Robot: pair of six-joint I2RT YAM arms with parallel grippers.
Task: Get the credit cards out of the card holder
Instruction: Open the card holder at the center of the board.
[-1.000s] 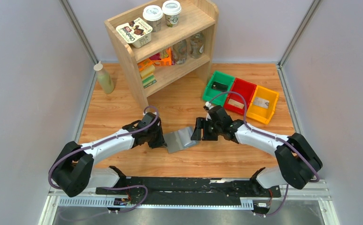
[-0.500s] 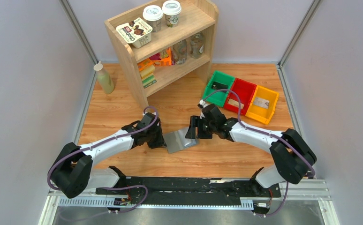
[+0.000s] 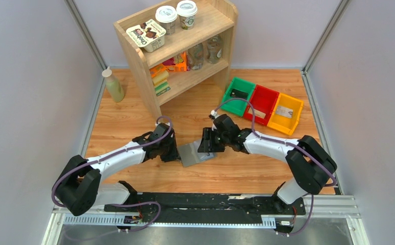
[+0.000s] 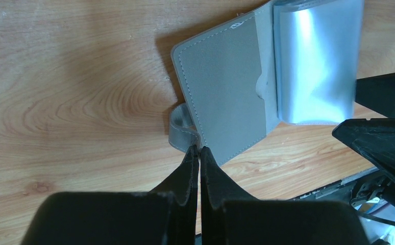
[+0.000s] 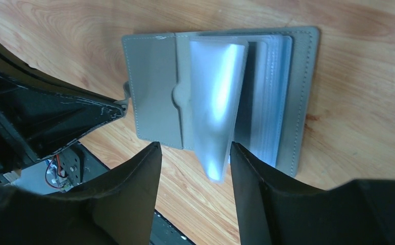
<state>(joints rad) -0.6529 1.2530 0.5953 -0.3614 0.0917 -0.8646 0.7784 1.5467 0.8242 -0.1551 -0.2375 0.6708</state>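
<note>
Wooden tabletop (image 3: pixel 134 122): card holder (image 5: pixel 154 92) open flat between both tools. Left gripper (image 4: pixel 198 153) pressed together, tips pinching tab at cover edge. Right gripper (image 5: pixel 194 148) spread, straddling raised clear sleeve (image 5: pixel 216 102), gripping nothing. Probably extraction pending; credit cards not discernible inside sleeves.

The grey card holder (image 3: pixel 190 153) is seen lying open like a book on the wooden surface (image 3: pixel 134 117), stitched inner cover facing up; its pale blue-grey plastic sleeves (image 5: pixel 216 102) are fanned, one leaf raised and curled, and a small tab (image 4: pixel 177 131) juts from the cover's edge
</note>
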